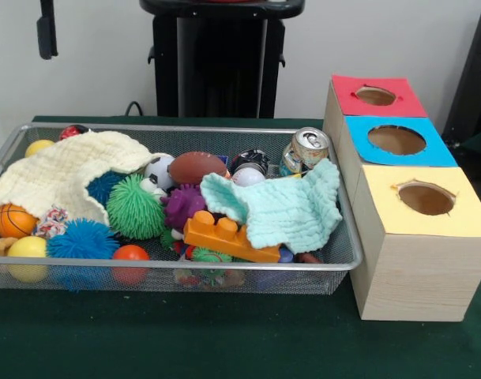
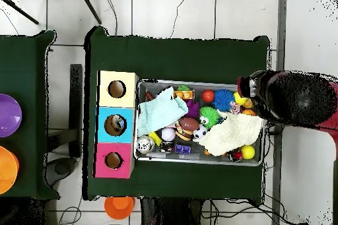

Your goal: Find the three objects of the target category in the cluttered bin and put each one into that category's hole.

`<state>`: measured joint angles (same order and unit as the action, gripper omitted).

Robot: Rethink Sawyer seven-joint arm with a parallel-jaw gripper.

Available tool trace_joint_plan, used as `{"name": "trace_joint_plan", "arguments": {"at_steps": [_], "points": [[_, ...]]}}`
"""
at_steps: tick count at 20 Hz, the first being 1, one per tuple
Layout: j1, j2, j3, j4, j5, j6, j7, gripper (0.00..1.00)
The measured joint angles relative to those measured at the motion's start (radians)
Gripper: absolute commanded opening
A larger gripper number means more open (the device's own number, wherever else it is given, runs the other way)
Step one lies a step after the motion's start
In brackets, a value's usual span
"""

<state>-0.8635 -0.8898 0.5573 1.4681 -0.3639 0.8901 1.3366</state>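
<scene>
At bin's left end, front view: cream cloth draped over balls in wire-mesh bin. Mid: spiky balls, toy football, orange brick. Right: drink can, teal cloth. Far right: red-surround hole. No plastic bottles visible; likely under the cloths. Overhead: arm over cream-cloth end, well apart from hole. Gripper beneath arm; jaws open.

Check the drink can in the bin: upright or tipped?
Tipped: the can leans at the bin's far corner, its pull-tab top angled toward the camera.
</scene>
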Motion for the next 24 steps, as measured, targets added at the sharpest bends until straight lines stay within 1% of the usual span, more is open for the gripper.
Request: {"name": "trace_joint_plan", "arguments": {"at_steps": [10,15,24], "points": [[-0.021,0.005,0.062,0.010,0.000,-0.001,0.000,1.00],[-0.024,0.010,0.081,0.019,-0.001,-0.009,0.000,1.00],[-0.024,0.048,0.104,0.068,-0.010,-0.040,0.000,1.00]]}}
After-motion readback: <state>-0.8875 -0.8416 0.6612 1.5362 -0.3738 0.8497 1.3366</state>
